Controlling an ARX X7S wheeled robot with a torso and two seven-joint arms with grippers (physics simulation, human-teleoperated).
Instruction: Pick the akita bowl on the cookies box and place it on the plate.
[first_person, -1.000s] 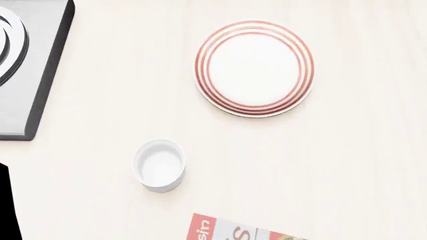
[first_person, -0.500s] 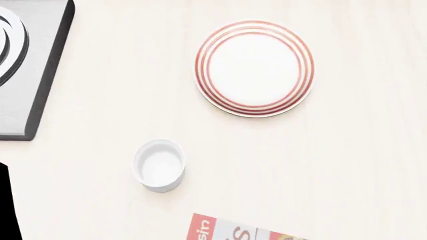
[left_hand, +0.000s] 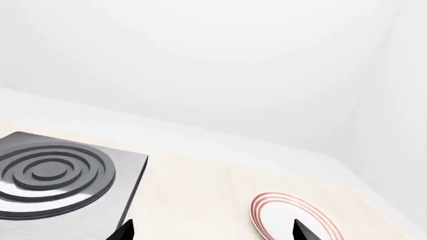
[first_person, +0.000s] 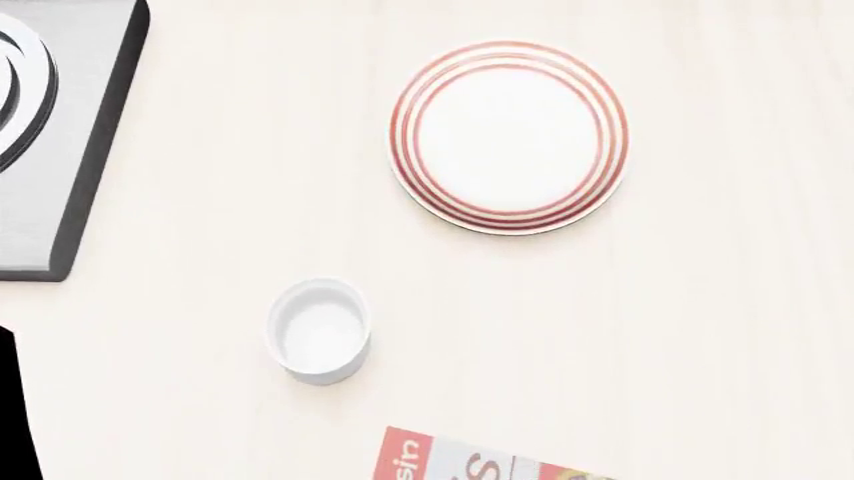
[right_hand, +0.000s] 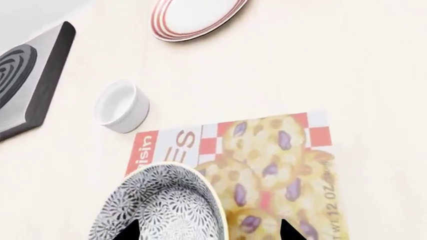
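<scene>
The akita bowl, black-and-white speckled, sits on the red and white cookies box in the right wrist view. My right gripper hovers open over them, one fingertip above the bowl's inside and the other above the box, so the bowl's rim lies between them. The plate, white with red rings, lies farther back on the table; it also shows as plate and plate. My left gripper is open above bare table, holding nothing. In the head view only a corner of the cookies box shows.
A small plain white cup stands on the pale table between the plate and the box. A grey hob with dark concentric rings occupies the far left. A white wall rises behind the table.
</scene>
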